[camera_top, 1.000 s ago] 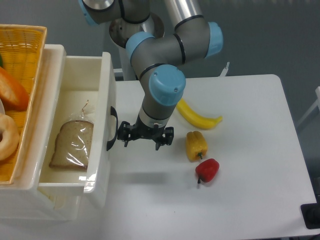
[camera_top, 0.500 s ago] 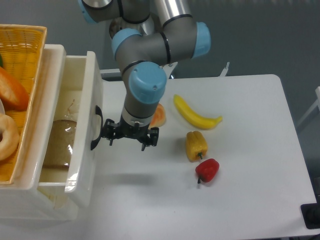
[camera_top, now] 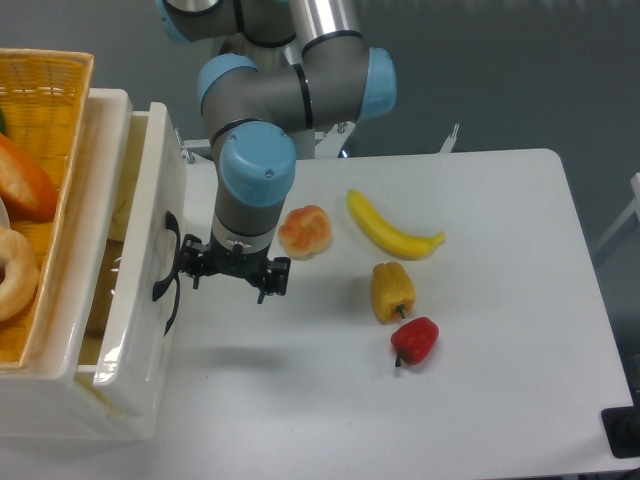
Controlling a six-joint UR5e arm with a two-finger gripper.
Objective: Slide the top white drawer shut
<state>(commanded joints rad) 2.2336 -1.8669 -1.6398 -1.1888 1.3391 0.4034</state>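
Note:
The top white drawer (camera_top: 140, 250) stands at the left, pulled out only a little, with a narrow gap of its inside showing. Its curved black handle (camera_top: 166, 270) sits on the front panel. My gripper (camera_top: 231, 277) hangs just right of that panel, its left finger close against the handle. The fingers are spread apart and hold nothing. A dim shape lies inside the drawer, mostly hidden.
A yellow wicker basket (camera_top: 40, 90) with food rests on top of the cabinet at the left. On the white table (camera_top: 500, 400) lie a bun (camera_top: 305, 231), a banana (camera_top: 390, 232), a yellow pepper (camera_top: 392, 290) and a red pepper (camera_top: 414, 340).
The arm has moved left and the drawer has slid left with it, narrowing the open gap. The bagged bread inside is now nearly covered, and the bun behind the arm is uncovered.

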